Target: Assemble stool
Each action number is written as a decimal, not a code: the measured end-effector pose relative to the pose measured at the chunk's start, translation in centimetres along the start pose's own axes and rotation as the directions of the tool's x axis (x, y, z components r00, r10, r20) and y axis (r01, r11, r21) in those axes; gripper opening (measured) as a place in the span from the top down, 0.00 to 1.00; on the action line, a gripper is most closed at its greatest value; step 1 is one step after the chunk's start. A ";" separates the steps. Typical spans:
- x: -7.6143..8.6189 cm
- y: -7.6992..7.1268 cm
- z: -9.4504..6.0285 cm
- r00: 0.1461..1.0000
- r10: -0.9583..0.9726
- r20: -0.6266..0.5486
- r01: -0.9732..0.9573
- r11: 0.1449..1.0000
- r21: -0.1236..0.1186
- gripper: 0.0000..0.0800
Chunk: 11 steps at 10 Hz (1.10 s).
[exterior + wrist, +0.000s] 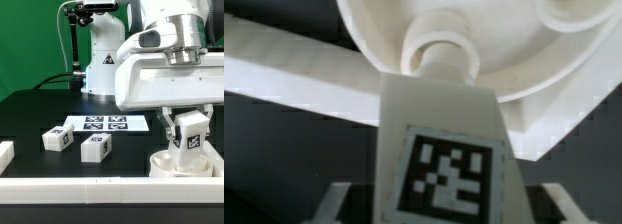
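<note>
The pincer (188,127) pinches one white stool leg (188,142) between its two fingers. The leg stands upright, with its black-and-white tag facing the camera. It hangs directly over the round white seat (181,163), which lies on the black desk (30,115) near the corner at the exterior view's right, closest to the camera.

In the wrist view the tagged leg (445,140) fills the middle of the picture. The fingers (335,206) press on both of its sides, and the pincer (443,203) is closed on it. The leg's far end meets a rounded socket on the inner wall of the seat (509,40). It cannot be told whether the end is fully pushed in or only touching.

Two more legs lie loose on the desk, well apart from the seat, toward the exterior view's left. One leg (55,139) lies farther left, and the other leg (95,148) lies just beside it, nearer the desk's near edge. Both rest on their sides with tags showing.

The marker board (105,124) lies flat just behind these two legs, toward the middle of the desk. A low white rail (100,186) runs along the desk's near edge, and the seat lies close behind it.
</note>
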State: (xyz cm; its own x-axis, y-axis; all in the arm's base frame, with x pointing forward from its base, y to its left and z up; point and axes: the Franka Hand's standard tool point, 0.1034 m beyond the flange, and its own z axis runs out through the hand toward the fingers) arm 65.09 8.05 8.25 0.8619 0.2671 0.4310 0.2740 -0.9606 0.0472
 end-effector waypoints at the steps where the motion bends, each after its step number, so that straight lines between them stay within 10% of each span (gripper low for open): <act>1: -0.1 -0.1 0.2 1.000 -0.002 0.000 0.002 1.000 0.000 0.59; 11: -1.6 0.5 0.2 0.994 -0.014 -0.107 0.009 0.999 -0.046 0.59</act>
State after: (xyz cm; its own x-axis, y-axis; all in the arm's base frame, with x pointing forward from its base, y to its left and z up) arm 63.91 7.16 7.40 0.8073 0.2705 0.5245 0.2618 -0.9607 0.0925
